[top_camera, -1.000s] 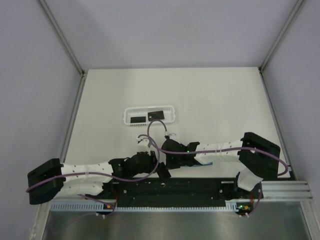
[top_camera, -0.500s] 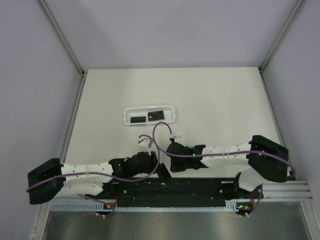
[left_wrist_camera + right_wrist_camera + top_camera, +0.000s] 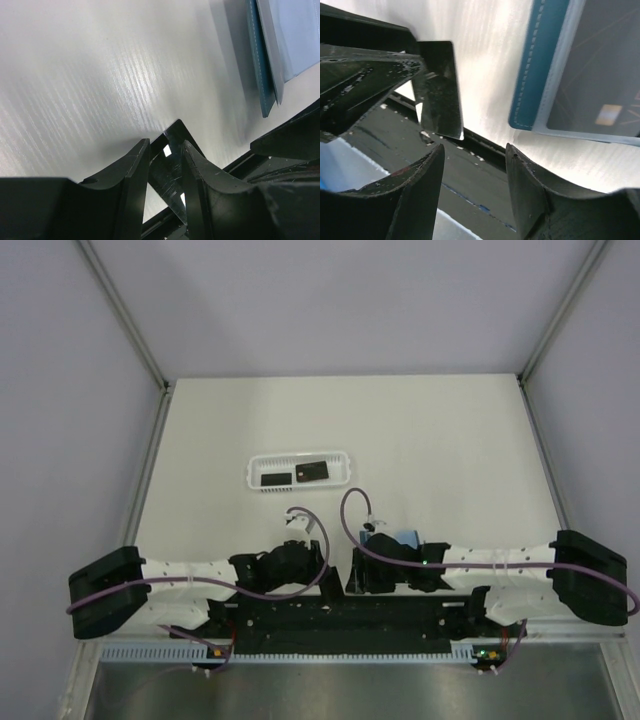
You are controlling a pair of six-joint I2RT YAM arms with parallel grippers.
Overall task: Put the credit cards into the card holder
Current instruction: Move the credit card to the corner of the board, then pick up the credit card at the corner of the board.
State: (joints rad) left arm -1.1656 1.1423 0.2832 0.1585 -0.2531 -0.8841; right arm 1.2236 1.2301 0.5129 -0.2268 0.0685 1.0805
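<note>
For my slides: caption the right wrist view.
Open right tool faces a black card pinched by the left tool, beside the teal card holder.

The white table (image 3: 430,430) carries a long white basket (image 3: 300,487) left of centre and a teal-blue card holder (image 3: 404,538) lying flat near the front edge, well apart from the basket, just beyond the black base rail (image 3: 340,612).

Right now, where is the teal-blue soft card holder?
Top view: the teal-blue soft card holder lies on the white table just right of centre, near the arms' bases, beside the open right gripper.
</note>
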